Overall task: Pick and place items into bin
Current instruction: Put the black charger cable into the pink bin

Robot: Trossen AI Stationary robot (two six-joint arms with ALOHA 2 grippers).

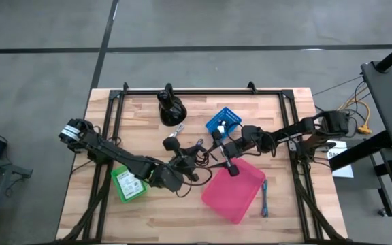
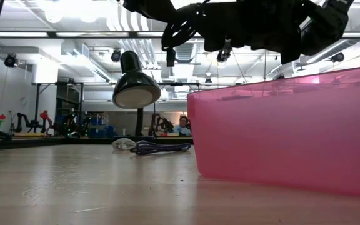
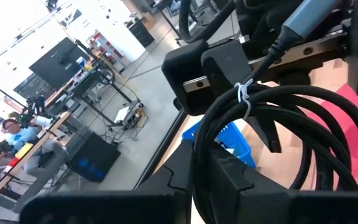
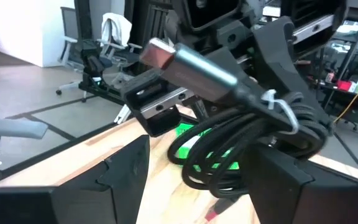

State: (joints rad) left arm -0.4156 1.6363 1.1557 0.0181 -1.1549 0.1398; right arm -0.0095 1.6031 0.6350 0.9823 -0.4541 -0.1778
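The black coiled cable [image 1: 197, 152], bound with a white tie [image 3: 243, 92] and ending in a grey connector [image 4: 204, 70], hangs in the air [image 2: 179, 28] between my two grippers, just left of the pink bin [image 1: 233, 192]. My left gripper [image 1: 182, 163] is shut on the coil. My right gripper [image 1: 226, 155] faces it from the right, open, with its fingers [image 4: 124, 163] standing on either side of the coil; I cannot tell whether they touch it. A purple cable [image 2: 160, 147] and a white bundled cable lie on the table. A blue cable [image 1: 265, 199] lies right of the pink bin. My left gripper [image 3: 205, 171] pinches several strands of the coil's loop [image 3: 201, 146] between its two fingers, coming from the table's left. The coil is lifted clear of the table and sticks out past the fingers toward my right gripper, the connector end farthest away.
A green bin [image 1: 128, 184] sits under my left arm. A blue bin [image 1: 223, 121] and the black rounded stand [image 1: 171, 107] are toward the far edge, with a small white bundled cable near them. Black rails [image 1: 203, 90] frame the table.
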